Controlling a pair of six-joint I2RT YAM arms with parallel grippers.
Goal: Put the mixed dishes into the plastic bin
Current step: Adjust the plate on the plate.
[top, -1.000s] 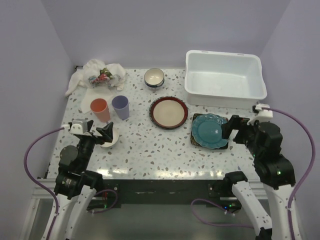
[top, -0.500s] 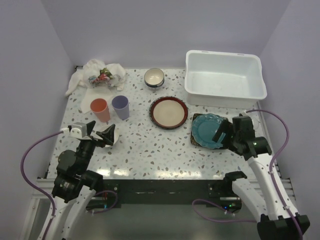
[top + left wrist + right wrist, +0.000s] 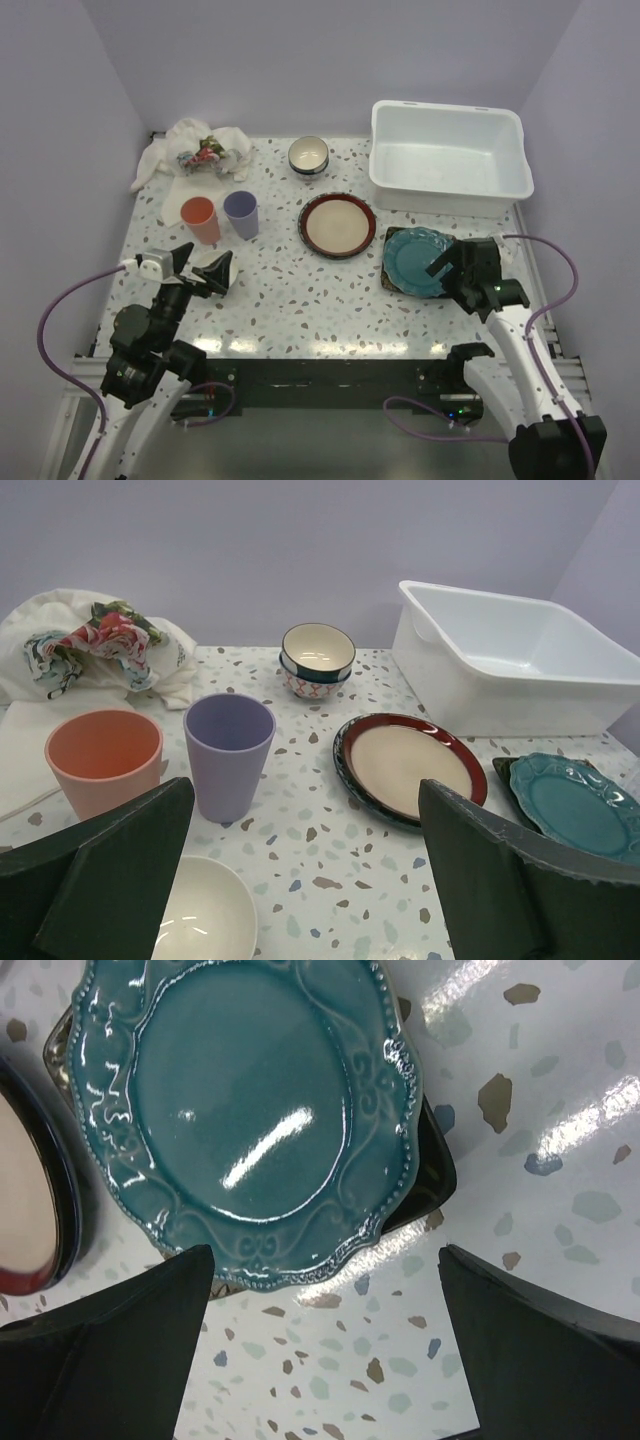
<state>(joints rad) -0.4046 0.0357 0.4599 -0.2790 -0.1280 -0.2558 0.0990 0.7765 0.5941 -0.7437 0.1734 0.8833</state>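
My right gripper hangs released, jaws spread wide and holding nothing. The near rim of the teal plate lies just ahead, between my fingers, stacked on a dark square plate. My left gripper is likewise spread and empty, with a white bowl beneath, nearer its left finger. Beyond stand an orange cup, a purple cup, a red-rimmed plate and, far right, the white bin.

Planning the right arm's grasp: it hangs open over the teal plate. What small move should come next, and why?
Probably lower the right gripper to straddle the rim of the teal plate: its jaws are open, holding nothing, and the plastic bin is empty.
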